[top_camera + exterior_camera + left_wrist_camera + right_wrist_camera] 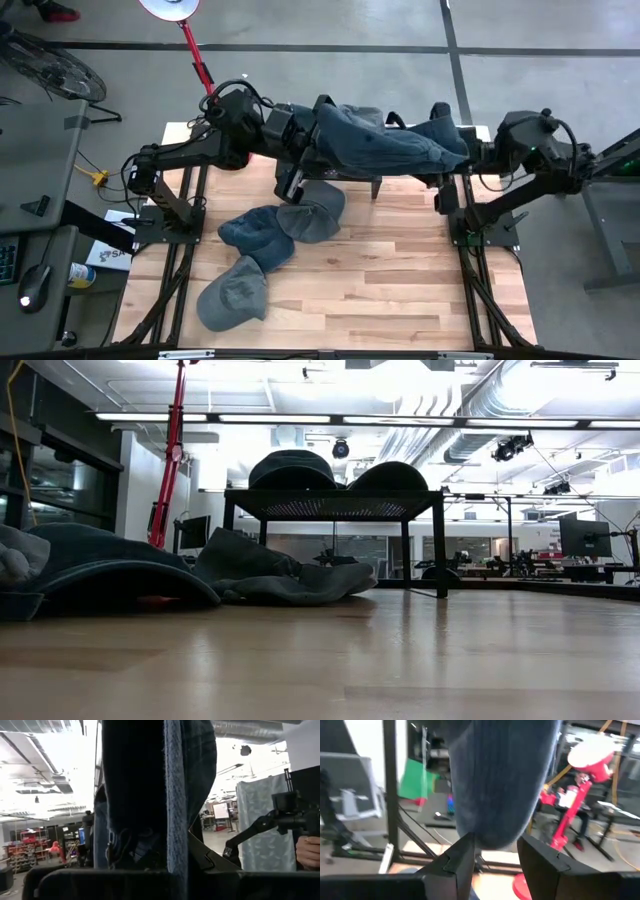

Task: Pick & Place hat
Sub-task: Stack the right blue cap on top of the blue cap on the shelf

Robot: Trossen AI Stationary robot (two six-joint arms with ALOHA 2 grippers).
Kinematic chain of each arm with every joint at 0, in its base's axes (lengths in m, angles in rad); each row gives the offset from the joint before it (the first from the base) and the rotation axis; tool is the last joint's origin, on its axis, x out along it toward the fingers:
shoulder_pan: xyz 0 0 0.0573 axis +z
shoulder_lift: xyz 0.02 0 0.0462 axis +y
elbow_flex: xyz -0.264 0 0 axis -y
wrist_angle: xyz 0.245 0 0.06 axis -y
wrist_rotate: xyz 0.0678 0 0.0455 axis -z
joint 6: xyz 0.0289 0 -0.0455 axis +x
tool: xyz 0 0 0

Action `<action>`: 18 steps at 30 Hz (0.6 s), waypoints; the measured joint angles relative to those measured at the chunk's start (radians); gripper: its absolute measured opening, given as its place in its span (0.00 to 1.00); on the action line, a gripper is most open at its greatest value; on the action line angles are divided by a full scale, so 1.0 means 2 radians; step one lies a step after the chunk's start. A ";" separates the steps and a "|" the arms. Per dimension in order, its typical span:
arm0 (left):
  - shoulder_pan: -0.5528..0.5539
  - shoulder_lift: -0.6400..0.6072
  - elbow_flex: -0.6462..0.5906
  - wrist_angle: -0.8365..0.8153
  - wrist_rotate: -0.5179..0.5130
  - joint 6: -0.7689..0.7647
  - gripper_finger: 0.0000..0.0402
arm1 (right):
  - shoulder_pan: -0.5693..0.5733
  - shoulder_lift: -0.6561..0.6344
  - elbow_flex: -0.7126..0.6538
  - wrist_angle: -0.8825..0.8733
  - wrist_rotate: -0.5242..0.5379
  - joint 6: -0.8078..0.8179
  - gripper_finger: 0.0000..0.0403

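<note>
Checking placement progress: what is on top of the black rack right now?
Two hats sit on the black rack. From above, a held hat and both arms cover the rack top, so nothing more shows.

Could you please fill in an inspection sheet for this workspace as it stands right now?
Surface: wooden table, right half bare.
Job's things: denim hat held above the black rack between both arms; three more hats lying on the table's left part.
Clutter: nothing seen.
End effectors: left end effector shut on the hat's left side; right end effector with fingers either side of the hat's other end, grip not certain.
Cables: black cables on both arms; yellow cable left of the table.
Surroundings: red stand, floor fan, concrete floor.
</note>
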 joint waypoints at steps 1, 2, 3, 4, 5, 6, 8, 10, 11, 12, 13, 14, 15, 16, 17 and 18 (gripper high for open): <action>0.000 0.000 0.000 0.000 0.000 0.000 0.01 | -0.002 0.000 0.000 0.005 -0.012 0.002 0.35; 0.000 0.000 0.000 0.000 0.000 0.000 0.01 | -0.003 0.001 0.000 0.009 -0.021 0.002 0.35; 0.000 0.000 0.000 0.000 0.002 -0.001 0.01 | -0.004 0.001 0.000 0.010 -0.028 0.003 0.35; 0.000 0.000 0.000 0.000 0.002 -0.002 0.01 | -0.004 0.001 0.000 0.011 -0.030 0.003 0.34; 0.000 0.000 0.000 0.000 0.002 -0.003 0.01 | -0.004 0.001 0.000 0.011 -0.030 0.003 0.34; 0.000 0.000 0.000 0.000 0.002 -0.006 0.01 | -0.004 0.001 0.000 0.011 -0.031 0.003 0.33; 0.000 0.000 0.000 0.000 0.001 -0.009 0.01 | -0.004 0.001 0.000 0.010 -0.035 0.003 0.30; 0.000 0.000 0.001 0.000 0.002 -0.010 0.01 | -0.004 0.001 0.000 0.010 -0.040 0.003 0.26; 0.000 0.000 0.001 0.001 0.002 -0.011 0.02 | -0.004 0.001 0.000 0.010 -0.043 0.002 0.23; 0.000 0.000 0.001 0.001 0.002 -0.012 0.02 | -0.003 0.001 0.000 0.010 -0.045 0.002 0.20; 0.000 0.000 0.001 0.002 0.002 -0.014 0.03 | -0.003 0.001 0.000 0.010 -0.048 0.002 0.16; 0.000 0.000 0.001 0.003 0.002 -0.017 0.03 | -0.003 0.001 0.000 0.010 -0.055 0.002 0.13; 0.000 0.000 0.001 0.003 0.002 -0.021 0.03 | -0.003 0.001 0.000 0.010 -0.064 0.002 0.09; 0.000 0.000 0.001 0.003 0.002 -0.023 0.03 | -0.003 0.001 0.000 0.010 -0.074 0.001 0.06; 0.000 0.000 0.002 0.003 0.002 -0.023 0.03 | -0.003 0.001 0.000 0.010 -0.083 0.001 0.04; 0.000 0.000 0.002 0.003 0.002 -0.024 0.03 | -0.003 0.001 0.000 0.010 -0.089 -0.001 0.03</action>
